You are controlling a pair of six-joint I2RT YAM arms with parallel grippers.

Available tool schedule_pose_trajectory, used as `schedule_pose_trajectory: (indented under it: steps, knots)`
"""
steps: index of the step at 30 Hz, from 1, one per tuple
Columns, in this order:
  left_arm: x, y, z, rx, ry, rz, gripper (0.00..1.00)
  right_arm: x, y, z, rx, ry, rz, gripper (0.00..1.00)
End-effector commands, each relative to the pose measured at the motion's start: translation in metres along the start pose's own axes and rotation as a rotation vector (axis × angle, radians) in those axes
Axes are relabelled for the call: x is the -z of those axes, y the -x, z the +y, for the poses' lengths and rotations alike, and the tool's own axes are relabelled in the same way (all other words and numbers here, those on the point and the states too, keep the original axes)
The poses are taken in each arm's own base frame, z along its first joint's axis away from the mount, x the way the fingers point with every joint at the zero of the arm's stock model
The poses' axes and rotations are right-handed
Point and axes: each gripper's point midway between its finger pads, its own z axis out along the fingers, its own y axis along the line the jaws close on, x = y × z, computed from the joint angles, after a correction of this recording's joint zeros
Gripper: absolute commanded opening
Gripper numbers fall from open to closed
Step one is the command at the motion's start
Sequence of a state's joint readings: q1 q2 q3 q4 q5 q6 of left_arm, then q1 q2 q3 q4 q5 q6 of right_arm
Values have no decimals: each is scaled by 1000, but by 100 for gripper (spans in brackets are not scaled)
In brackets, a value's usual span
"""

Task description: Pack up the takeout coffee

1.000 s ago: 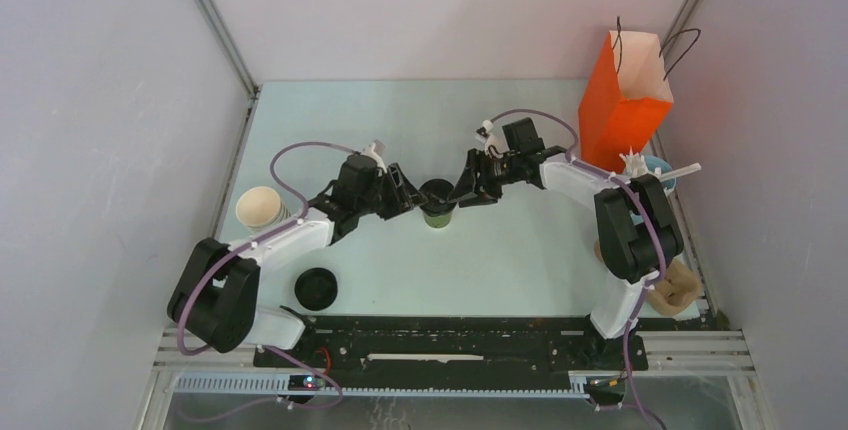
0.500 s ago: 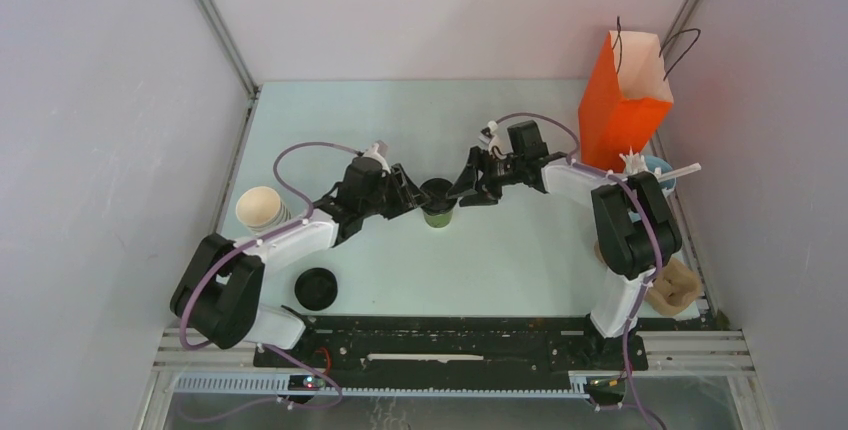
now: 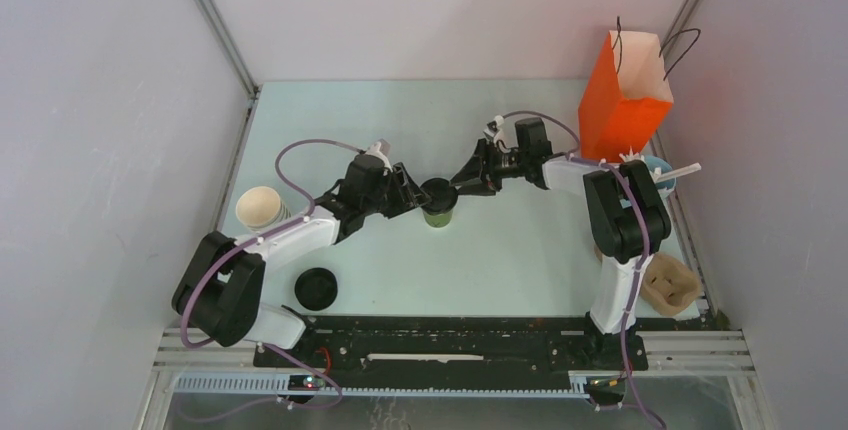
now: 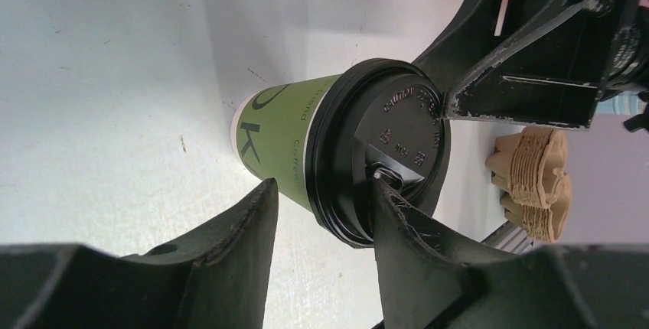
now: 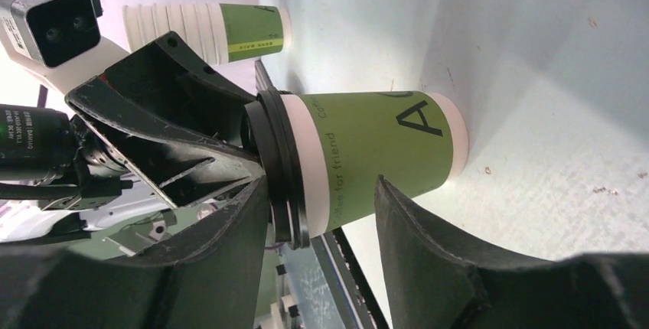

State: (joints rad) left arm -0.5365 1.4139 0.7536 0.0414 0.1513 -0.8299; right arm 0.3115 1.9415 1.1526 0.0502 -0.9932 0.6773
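One takeout coffee (image 3: 438,202), an olive-green cup with a black lid, stands upright mid-table. My left gripper (image 3: 414,194) reaches it from the left and my right gripper (image 3: 463,183) from the right. In the left wrist view the cup (image 4: 287,141) shows its lid (image 4: 390,153). The left gripper (image 4: 323,185) is open and straddles the lid rim, one fingertip (image 4: 380,191) on the lid top near the sip hole. In the right wrist view the right gripper (image 5: 320,182) is open astride the same cup (image 5: 383,153), one finger by the lid, the other beside the green wall.
An orange paper bag (image 3: 622,100) stands open at the back right. A lidless stack of cups (image 3: 260,207) lies at the left. Loose black lids (image 3: 315,288) sit near the left arm's base. A cardboard cup carrier (image 3: 668,283) rests at the right edge.
The left gripper has barely moved. The right forearm has shifted only a little, the cardboard carrier still in view. The cup stands where it was.
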Motion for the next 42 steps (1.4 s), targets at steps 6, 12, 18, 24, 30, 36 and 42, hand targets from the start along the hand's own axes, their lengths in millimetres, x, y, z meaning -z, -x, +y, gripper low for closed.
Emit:
schedule_pose_trajectory:
  steps: [6,12,18,24,30,36,42]
  knots:
    - [-1,-34,62,-24,209,77,51,-1,-20,-65,-125,-165,-78,58]
    - [3,-29,57,-37,199,63,51,8,-4,17,17,2,-56,73]
    - [2,-28,54,-30,188,62,51,1,-19,6,-4,-5,-13,75]
    - [4,-30,59,-31,202,61,51,0,-31,-42,-96,-55,-40,69]
    - [2,-35,63,-25,206,73,51,0,-33,-68,-106,-181,-62,57]
    - [4,-21,43,-46,162,61,51,13,5,8,14,-21,-89,71]
    - [2,-23,48,-43,178,65,52,-3,-22,-28,-82,-35,-23,67]
